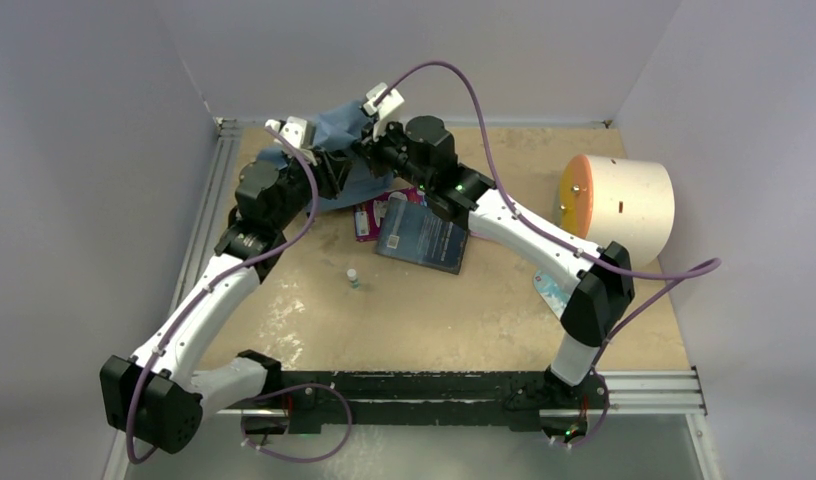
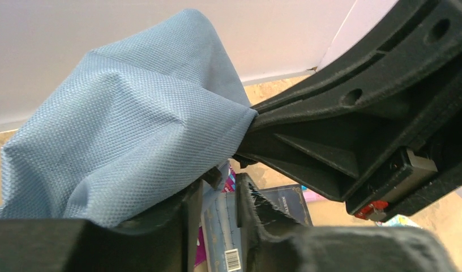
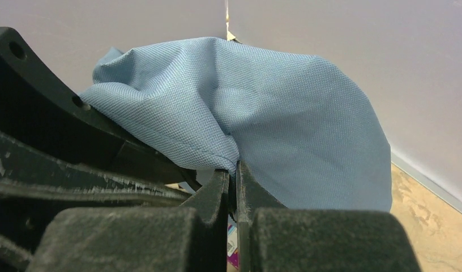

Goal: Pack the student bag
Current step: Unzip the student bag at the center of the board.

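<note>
The student bag (image 1: pixel 342 127) is a soft grey-blue fabric bag, lifted at the back left of the table between both arms. My right gripper (image 1: pixel 366 140) is shut on a fold of its edge; in the right wrist view the fabric (image 3: pixel 285 124) is pinched at the tips of that gripper (image 3: pixel 231 174). My left gripper (image 1: pixel 329 168) is right beside it, under the bag. In the left wrist view its jaws (image 2: pixel 229 186) stand apart. The fabric (image 2: pixel 132 130) drapes over the left finger, and the book and the pink packet below show through the gap.
A dark blue book (image 1: pixel 424 235) and a pink packet (image 1: pixel 367 220) lie on the table under the grippers. A small bottle (image 1: pixel 353 277) stands nearer the front. A white cylinder with an orange face (image 1: pixel 624 205) sits at the right. Walls close off the back and left.
</note>
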